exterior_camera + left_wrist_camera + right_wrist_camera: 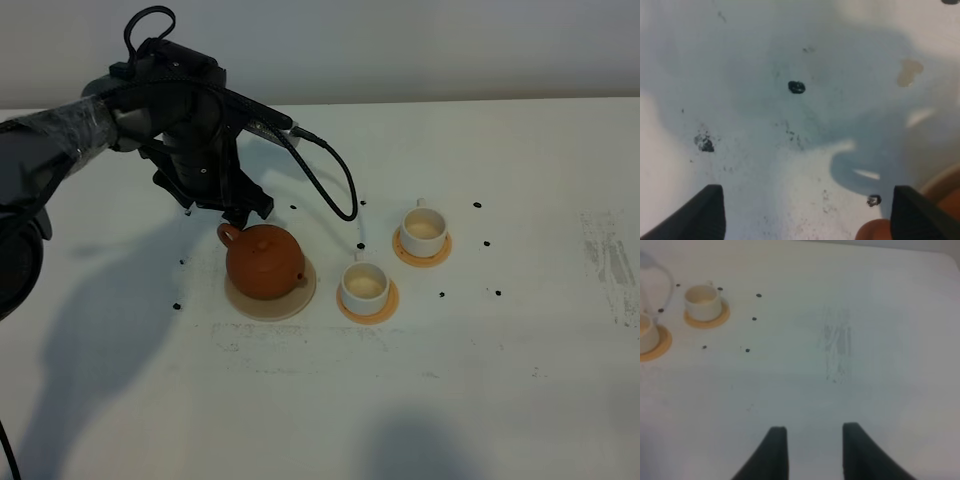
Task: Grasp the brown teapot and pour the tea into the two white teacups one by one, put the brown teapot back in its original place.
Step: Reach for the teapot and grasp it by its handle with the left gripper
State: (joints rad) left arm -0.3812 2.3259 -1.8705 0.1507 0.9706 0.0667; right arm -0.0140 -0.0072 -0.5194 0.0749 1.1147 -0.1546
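Left pincer [243, 212]: upper left of the high view, jaws spread wide with nothing gripped, hanging just above the teapot's handle.
Brown teapot [264, 262]: left of centre, upright with its lid on, seated on the pale beige disc [300, 297].
Near teacup [365, 285]: just right of the disc, upright on an orange-tan coaster [386, 308].
Far teacup [424, 229]: further right and higher in the frame, upright on its own coaster [441, 255], apart from the first.
Surface [520, 380]: white, dotted with small black marks, scuffed at the right edge.
Right pincer [812, 432]: bottom centre of its wrist view, fingers drawn close together, nothing between them.
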